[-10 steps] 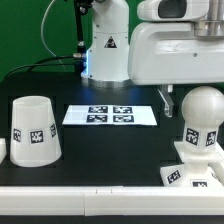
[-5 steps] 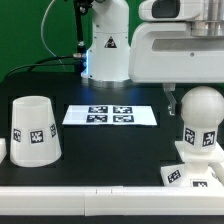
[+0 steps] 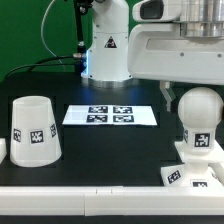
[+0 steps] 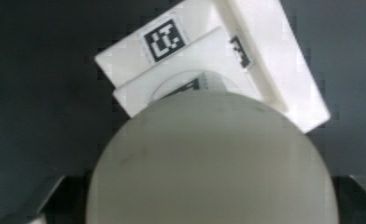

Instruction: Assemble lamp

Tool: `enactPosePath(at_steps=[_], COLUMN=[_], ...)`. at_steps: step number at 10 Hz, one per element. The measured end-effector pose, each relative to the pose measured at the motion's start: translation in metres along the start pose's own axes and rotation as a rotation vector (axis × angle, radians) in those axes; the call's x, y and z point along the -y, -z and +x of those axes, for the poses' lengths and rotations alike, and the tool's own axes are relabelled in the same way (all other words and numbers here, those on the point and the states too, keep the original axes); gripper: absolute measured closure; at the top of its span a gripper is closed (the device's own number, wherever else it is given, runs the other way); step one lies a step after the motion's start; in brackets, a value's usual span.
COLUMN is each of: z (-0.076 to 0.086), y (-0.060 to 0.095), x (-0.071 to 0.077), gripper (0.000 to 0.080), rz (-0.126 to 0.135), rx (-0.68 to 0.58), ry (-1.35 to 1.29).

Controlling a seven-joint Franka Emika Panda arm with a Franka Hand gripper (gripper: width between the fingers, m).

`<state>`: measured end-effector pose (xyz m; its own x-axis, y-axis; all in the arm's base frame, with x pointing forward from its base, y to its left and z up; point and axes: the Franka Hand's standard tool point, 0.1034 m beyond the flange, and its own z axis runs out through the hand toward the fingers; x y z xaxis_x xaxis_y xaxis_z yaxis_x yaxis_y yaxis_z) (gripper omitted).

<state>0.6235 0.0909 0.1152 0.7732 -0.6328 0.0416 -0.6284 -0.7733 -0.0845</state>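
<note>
The round white bulb (image 3: 198, 108) stands upright with its stem on the square stepped base (image 3: 188, 174) at the exterior view's right. My gripper (image 3: 197, 98) hangs over the bulb, with one finger (image 3: 169, 100) beside its left flank. In the wrist view the bulb (image 4: 206, 160) fills the space between my gripper's (image 4: 201, 208) two fingers, with a dark finger pad on each side. The jaws are closed on it. The base (image 4: 251, 60) lies beyond the bulb. The cone-shaped shade (image 3: 33, 130) stands alone at the exterior view's left.
The marker board (image 3: 110, 115) lies flat in the middle of the black table. The robot's white pedestal (image 3: 105, 50) stands behind it. A white table edge (image 3: 80, 205) runs along the front.
My gripper's body has turned. The bulb is still in the same place. The shade and the marker board have not moved.
</note>
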Motion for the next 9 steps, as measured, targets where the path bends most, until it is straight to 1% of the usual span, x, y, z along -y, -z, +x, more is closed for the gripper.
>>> enactPosePath(at_steps=[1, 2, 5, 7, 8, 9], z=[-0.0018, -0.0025, -0.0034, -0.0064, -0.0068, -0.0091], y=[-0.0001, 0.0, -0.0002, -0.0004, -0.0008, 0.0], x=[-0.002, -0.0018, -0.0021, 0.0007, 0.0019, 0.0074], gripper=[0.0223, 0.0223, 0.0223, 0.0223, 0.0223, 0.0223], rz=[0.028, 0.028, 0.035, 0.04, 0.052, 0.071], rx=[0.001, 0.003, 0.021, 0.037, 0.048, 0.062], ry=[-0.163, -0.182, -0.369, -0.66, -0.828, -1.011])
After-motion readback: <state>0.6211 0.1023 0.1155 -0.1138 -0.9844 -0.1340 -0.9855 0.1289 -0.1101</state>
